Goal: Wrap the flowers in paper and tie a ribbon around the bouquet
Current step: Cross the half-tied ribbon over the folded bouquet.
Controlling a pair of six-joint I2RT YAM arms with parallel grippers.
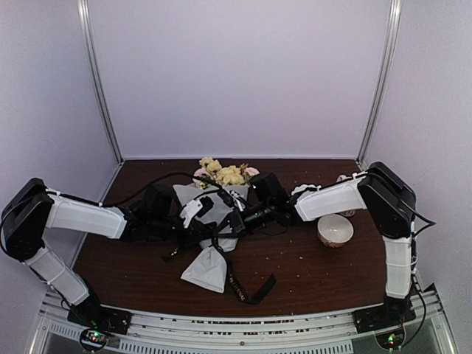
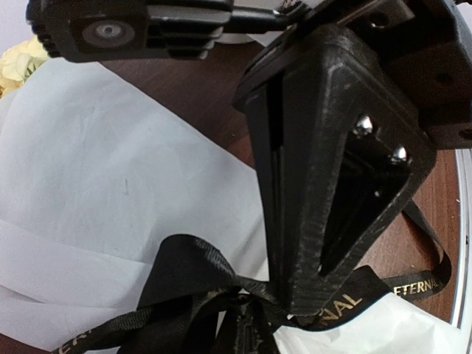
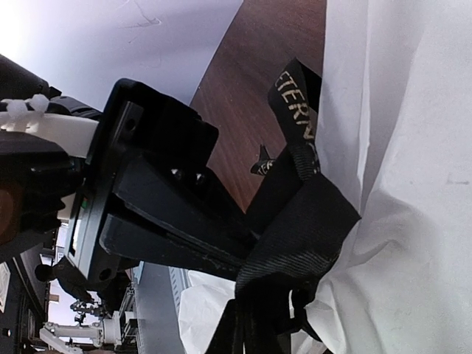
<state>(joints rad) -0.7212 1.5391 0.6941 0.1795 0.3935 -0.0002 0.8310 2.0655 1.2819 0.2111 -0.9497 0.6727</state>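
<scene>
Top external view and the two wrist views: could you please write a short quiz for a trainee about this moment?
1. True or false: the flowers lie bare, apart from the paper.
2. What are the left gripper and the right gripper both shut on? A the ribbon; B a flower stem; C the table edge.
3. Fill in: the white bowl stands on the ___ arm's side.
Key: 1 false, the paper wraps them; 2 A; 3 right.

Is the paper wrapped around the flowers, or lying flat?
Wrapped. The paper is gathered into a bundle, cinched midway by the ribbon, with the flowers poking out its far end.
</scene>
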